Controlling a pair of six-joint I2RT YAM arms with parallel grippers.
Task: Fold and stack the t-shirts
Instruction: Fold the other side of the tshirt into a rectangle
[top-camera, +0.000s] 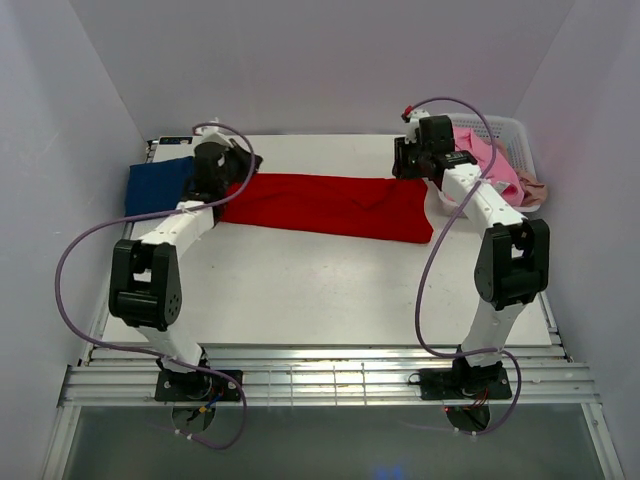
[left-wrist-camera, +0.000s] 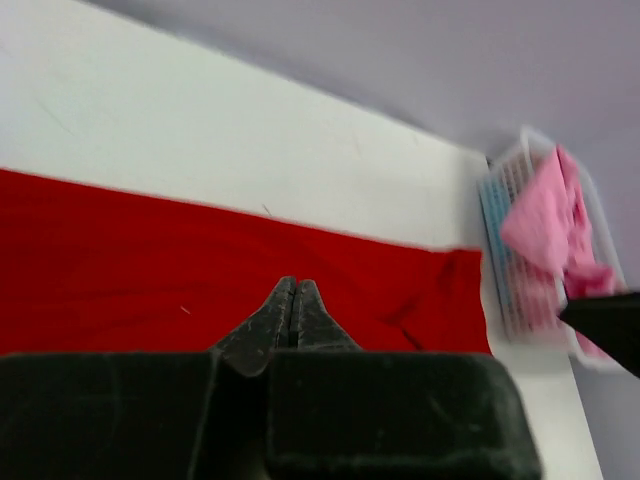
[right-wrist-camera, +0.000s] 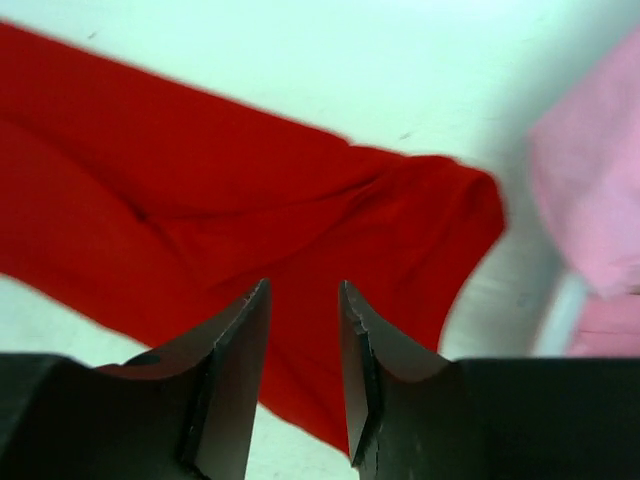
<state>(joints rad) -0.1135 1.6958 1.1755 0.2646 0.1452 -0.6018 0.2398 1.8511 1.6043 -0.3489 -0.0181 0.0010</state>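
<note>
Red t-shirt (top-camera: 320, 205) beneath both: left gripper (left-wrist-camera: 293, 287) clenched tight, grasp unclear; right gripper (right-wrist-camera: 303, 292) slightly apart, empty, above it.

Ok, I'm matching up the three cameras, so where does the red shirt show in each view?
Top external: red shirt stretched left to right across the far middle.
Left wrist: red shirt a wide band from the left edge to right of centre.
Right wrist: red shirt covers the left and centre, with its end at the right.
Shared landmark: pink shirt, to the right of the red one's end in every view.
</note>
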